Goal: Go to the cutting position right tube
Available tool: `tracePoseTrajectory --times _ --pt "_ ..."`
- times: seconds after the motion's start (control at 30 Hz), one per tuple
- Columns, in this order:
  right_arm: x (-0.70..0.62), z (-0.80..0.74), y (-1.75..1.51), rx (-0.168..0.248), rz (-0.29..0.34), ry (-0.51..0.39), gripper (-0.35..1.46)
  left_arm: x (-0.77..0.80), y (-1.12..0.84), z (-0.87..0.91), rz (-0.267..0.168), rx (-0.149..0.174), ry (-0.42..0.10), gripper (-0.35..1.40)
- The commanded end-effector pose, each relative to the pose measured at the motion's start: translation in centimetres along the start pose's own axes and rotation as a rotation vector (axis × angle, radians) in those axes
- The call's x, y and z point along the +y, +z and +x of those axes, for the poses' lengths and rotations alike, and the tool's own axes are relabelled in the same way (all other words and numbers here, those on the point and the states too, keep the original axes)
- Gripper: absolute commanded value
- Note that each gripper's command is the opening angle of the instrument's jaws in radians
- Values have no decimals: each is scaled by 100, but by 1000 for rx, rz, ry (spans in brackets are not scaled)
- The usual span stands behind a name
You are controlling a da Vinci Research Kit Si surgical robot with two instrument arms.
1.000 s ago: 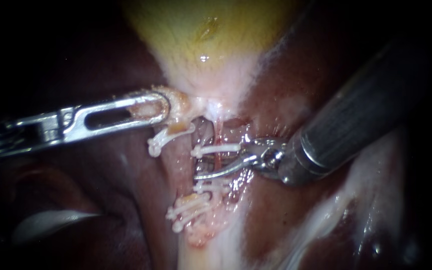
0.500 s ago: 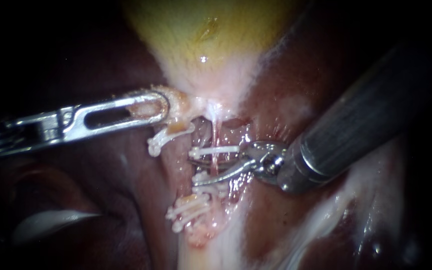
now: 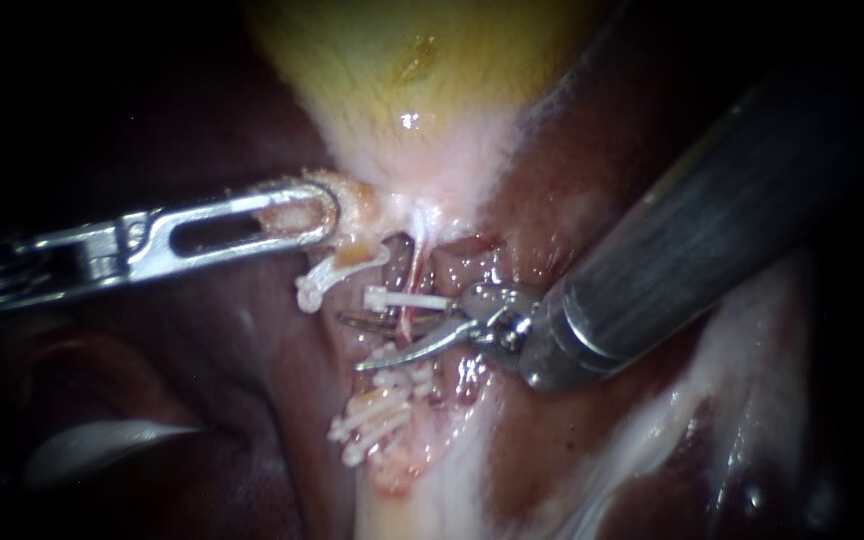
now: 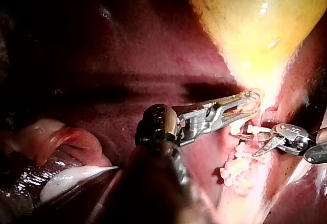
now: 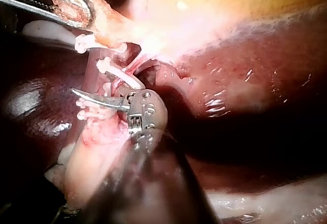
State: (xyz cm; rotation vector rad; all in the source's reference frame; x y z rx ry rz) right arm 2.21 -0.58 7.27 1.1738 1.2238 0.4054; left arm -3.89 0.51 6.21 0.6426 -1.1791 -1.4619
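The thin reddish right tube (image 3: 410, 322) runs down from the neck of the yellow gallbladder (image 3: 412, 80). One white clip (image 3: 407, 299) crosses it above, and more clips (image 3: 399, 380) lie below. My right instrument (image 3: 349, 342) has curved blades that stand open astride the tube between those clips, as the left wrist view (image 4: 258, 147) also shows. In the right wrist view one blade (image 5: 97, 98) lies across the tube. My left instrument (image 3: 297, 215) is shut on pale tissue at the gallbladder's neck and holds it to the left (image 4: 242, 106).
Dark liver (image 3: 202, 380) surrounds the site. A stump with a clip (image 3: 327, 275) hangs under the left jaws, and a cluster of clips (image 3: 372, 420) sits on the pale stalk below. A pale white fold (image 3: 102, 445) lies at the lower left.
My right instrument has slid to the left, so its open blades now reach past the right tube on both sides. The left instrument has not moved.
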Motion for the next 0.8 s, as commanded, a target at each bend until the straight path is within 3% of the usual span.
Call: tracePoseTrajectory --times 0.03,0.2,0.4,0.8 --pt "1 0 -1 -2 -2 -17 138 0 0 0 -2 -1 0 -35" --pt "4 1 1 -3 -5 -106 135 1 0 0 -2 -1 0 -35" --pt "5 -2 4 -5 -4 -150 131 1 0 0 -2 -1 0 -35" --pt "4 -2 3 -4 -9 -150 131 2 0 0 -2 -1 0 -35"
